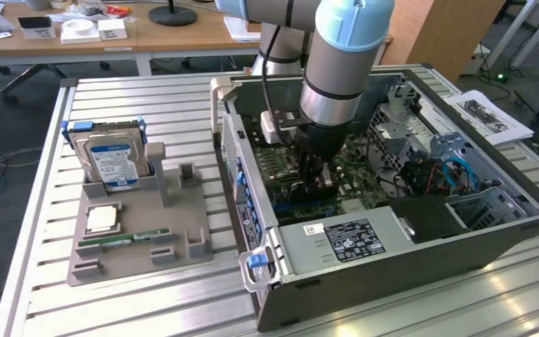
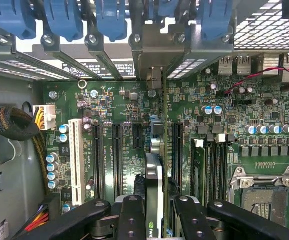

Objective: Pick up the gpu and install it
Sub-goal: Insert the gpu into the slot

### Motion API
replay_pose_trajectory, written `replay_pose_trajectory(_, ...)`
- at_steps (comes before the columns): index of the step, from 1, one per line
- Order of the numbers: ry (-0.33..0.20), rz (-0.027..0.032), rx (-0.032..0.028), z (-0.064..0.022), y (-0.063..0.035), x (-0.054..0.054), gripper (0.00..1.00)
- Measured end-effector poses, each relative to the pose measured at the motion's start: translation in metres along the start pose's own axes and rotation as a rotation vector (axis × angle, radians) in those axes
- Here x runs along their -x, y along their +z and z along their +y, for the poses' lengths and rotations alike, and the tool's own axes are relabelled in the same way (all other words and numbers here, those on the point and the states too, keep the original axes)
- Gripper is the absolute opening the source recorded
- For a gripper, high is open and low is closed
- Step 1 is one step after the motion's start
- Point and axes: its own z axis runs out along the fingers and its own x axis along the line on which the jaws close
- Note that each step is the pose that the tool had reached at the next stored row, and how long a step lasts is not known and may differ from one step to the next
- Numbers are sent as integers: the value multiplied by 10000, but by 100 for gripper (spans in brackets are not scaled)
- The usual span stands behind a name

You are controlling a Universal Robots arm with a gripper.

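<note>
Black, thin gpu card (image 2: 154,200) is pinched edge-on in the jaws (image 2: 154,215) above the green motherboard (image 2: 134,125), at the case's nine o'clock; lowered into its slot, not yet let go.

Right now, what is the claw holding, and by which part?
The claw grips the gpu by its top edge, card on edge in its motherboard slot.

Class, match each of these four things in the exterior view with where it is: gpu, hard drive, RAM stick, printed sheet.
Things:
1. gpu
2. hard drive
3. RAM stick
4. printed sheet

Places:
A. lying flat on the grey holder tray
B. standing upright in the holder tray
C. in the gripper, inside the computer case
D. on the table, at the case's exterior-view right

Pairs: 1-C, 2-B, 3-A, 4-D
</note>
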Motion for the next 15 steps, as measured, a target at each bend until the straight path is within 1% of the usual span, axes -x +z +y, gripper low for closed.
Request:
replay_pose_trajectory(9, 0, 0, 0, 0, 0, 0, 27)
replay_pose_trajectory(10, 6, -6, 11, 4, 1, 1, 27)
replay_pose_trajectory(11, 5, -1, 1, 2, 1, 0, 27)
replay_pose_trajectory(12, 5, -2, -1, 2, 1, 0, 33)
replay_pose_trajectory(13, 3, -1, 0, 1, 0, 0, 33)
replay_pose_trajectory(15, 0, -1, -1, 0, 0, 0, 45)
